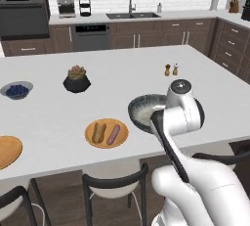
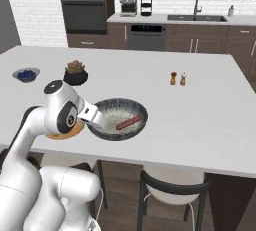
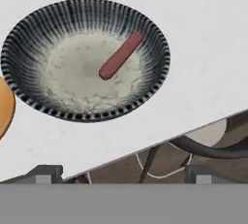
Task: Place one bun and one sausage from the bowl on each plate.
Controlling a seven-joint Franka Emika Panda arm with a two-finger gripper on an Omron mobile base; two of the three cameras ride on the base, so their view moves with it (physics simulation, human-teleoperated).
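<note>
Since one sausage [image 3: 121, 55] lies alone in the bowl [image 3: 29, 34], at about two o'clock from its centre in my hand view, I judge it the thing to take next. It looks light, smooth and round, a short reddish-brown cylinder that could roll or slip out of a loose pinch. I would take it across its middle, my fingers square to its length, and squeeze gently, for it likely gives a little.

My claw stands wide apart and empty, above the counter by the bowl's rim.

Outside, the bowl is dark with fine pale stripes; inside it is a pale speckled glaze, shallow and hard, so the sausage may slide on it.

On the near plate [image 1: 106, 133], flat, orange-brown and wood-like with a low rim, a tan bun [image 1: 99, 132] and a second sausage [image 1: 113, 134] lie side by side. At nine o'clock from it sits the other plate [image 1: 7, 151], bare where it shows.
</note>
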